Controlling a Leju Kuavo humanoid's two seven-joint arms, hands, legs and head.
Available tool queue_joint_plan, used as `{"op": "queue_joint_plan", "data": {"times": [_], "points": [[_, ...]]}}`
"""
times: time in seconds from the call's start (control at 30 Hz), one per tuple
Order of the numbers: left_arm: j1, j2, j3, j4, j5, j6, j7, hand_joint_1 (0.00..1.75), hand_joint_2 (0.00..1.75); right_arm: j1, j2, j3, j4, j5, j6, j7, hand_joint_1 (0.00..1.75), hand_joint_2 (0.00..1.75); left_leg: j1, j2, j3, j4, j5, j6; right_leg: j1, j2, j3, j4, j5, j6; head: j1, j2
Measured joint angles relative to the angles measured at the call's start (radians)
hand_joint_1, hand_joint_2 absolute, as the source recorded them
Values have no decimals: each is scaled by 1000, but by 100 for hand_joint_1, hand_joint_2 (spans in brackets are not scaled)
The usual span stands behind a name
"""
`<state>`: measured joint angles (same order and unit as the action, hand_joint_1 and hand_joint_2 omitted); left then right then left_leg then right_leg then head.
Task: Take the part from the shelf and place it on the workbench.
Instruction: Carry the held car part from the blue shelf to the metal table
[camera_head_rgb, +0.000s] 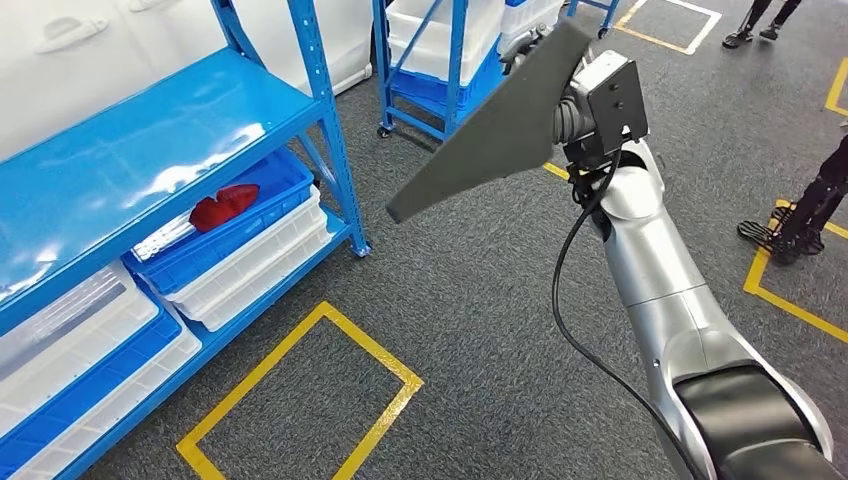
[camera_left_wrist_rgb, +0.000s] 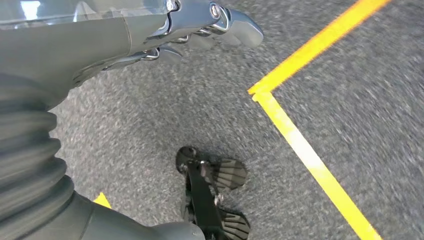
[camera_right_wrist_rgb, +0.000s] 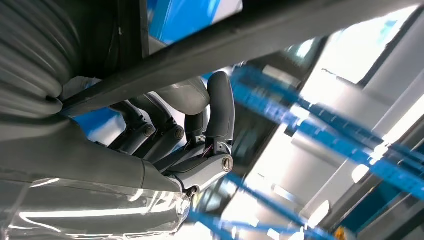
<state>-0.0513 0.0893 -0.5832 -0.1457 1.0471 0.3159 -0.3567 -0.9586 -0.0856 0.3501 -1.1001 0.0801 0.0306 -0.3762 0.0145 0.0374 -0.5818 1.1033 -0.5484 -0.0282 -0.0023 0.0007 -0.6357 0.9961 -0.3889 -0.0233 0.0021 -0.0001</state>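
The part is a flat, dark grey, wedge-shaped panel that tapers to a narrow tip at its lower left. My right hand grips it at its wide end and holds it raised in the air, out in front of the blue shelf. In the right wrist view the part runs across as a dark bar, and the fingers of my right hand curl around its edge. My left hand hangs over the grey carpet and holds nothing, its fingers loosely extended.
On the shelf, a blue bin holds a red object, with white bins beneath. A second blue rack stands behind. Yellow tape marks squares on the floor. Another robot's legs stand at the right.
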Motion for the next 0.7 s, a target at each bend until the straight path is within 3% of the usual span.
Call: {"op": "queue_joint_plan", "data": {"times": [0.07,0.1,0.13,0.2,0.27,0.33,0.4,0.47,0.53,0.6,0.63,0.67,0.7], "points": [[4,0,0,0,5,-7,-8,0,175,41,10,2,-31,-46,56,-2,175,175,0,-27,-67,138,-59,-2,0,23,2,0,-1,-4,-4,0],[5,0,0,0,7,-9,-10,0,175,63,13,4,-48,-64,77,0,175,175,0,-30,-94,185,-68,-3,1,36,2,1,-2,-5,-5,0],[6,0,0,0,10,-11,-12,0,175,83,14,6,-66,-80,92,5,175,175,1,-32,-105,194,-57,-3,1,49,3,2,-2,-5,-4,0],[6,0,0,0,14,-12,-15,0,175,110,14,12,-102,-109,114,19,175,175,4,-44,-72,99,15,-3,-1,74,3,7,-4,-1,-4,0],[8,0,0,0,17,-15,-17,0,175,122,14,20,-135,-133,130,33,175,175,10,-90,-20,-28,74,-1,-2,99,-2,17,-8,7,-4,0],[8,-1,0,0,20,-19,-19,0,175,129,14,28,-161,-151,145,46,175,175,11,-117,-1,-75,84,5,-5,123,-12,22,-6,21,-4,0],[4,-4,0,0,22,-22,-20,0,175,139,10,33,-181,-171,160,53,175,175,9,-98,2,-81,88,17,-9,140,-17,19,-1,35,-4,0],[2,-7,0,0,26,-22,-17,0,175,144,5,36,-197,-192,175,54,175,175,9,-73,7,-91,94,33,-6,96,-33,52,-22,45,0,0],[3,-10,0,0,30,-19,-13,0,175,147,1,41,-208,-210,185,52,175,175,5,-45,9,-95,95,44,-5,29,-88,167,-85,52,4,0],[5,-11,-1,0,28,-12,-1,0,175,151,-4,48,-214,-230,194,52,175,175,0,-18,9,-95,93,47,-9,9,-148,297,-136,57,5,0],[6,-12,-3,0,24,-7,7,0,175,154,-9,52,-216,-243,200,53,175,175,-2,-5,9,-95,93,48,-11,6,-157,319,-137,58,5,0],[6,-13,-7,0,19,-3,16,0,175,155,-15,55,-218,-258,206,57,175,175,-3,6,10,-94,92,48,-12,3,-142,297,-120,57,5,0],[6,-14,-11,0,14,1,22,0,175,155,-22,57,-221,-273,212,61,175,175,-4,17,12,-94,91,47,-10,-4,-106,234,-90,54,5,0]]}}
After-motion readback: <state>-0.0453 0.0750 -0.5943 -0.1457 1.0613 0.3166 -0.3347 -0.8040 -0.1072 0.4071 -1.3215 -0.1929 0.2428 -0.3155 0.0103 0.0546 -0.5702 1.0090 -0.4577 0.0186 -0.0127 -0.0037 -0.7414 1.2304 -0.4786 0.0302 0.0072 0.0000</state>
